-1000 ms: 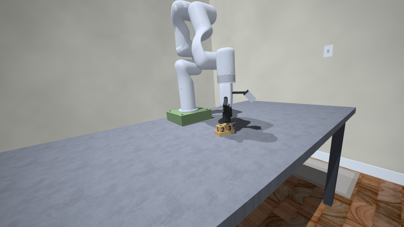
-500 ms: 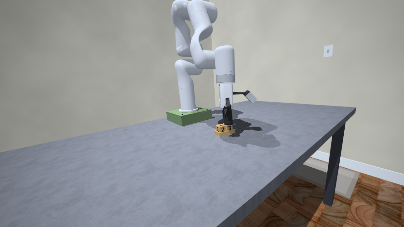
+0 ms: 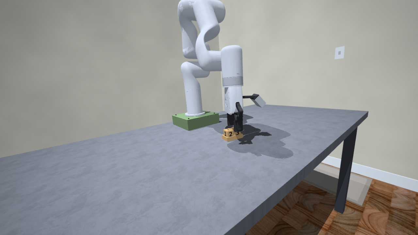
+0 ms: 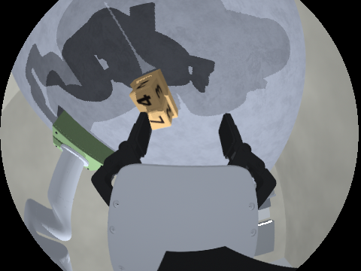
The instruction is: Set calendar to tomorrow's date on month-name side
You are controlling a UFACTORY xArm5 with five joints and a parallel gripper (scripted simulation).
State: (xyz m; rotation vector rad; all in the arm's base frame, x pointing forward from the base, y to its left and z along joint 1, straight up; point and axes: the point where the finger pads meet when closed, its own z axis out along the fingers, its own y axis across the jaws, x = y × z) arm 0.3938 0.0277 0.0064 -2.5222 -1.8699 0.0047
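Note:
The wooden calendar (image 3: 231,135) stands on the grey table: a low tray holding two cubes side by side. In the exterior view the left cube (image 3: 230,133) shows a 2 on its front. The right cube (image 3: 238,133) shows a 3, partly hidden by a finger. In the wrist view the calendar (image 4: 153,101) lies ahead of my left finger, and the cube tops read 4 and 7. My gripper (image 3: 237,126) (image 4: 185,120) is open and empty. It hangs straight down, just above and slightly in front of the right cube.
The arm's green base (image 3: 195,119) stands on the table behind the calendar to the left. The table's far edge runs to the right of the calendar. A wrist camera bracket (image 3: 254,99) sticks out to the right of the gripper.

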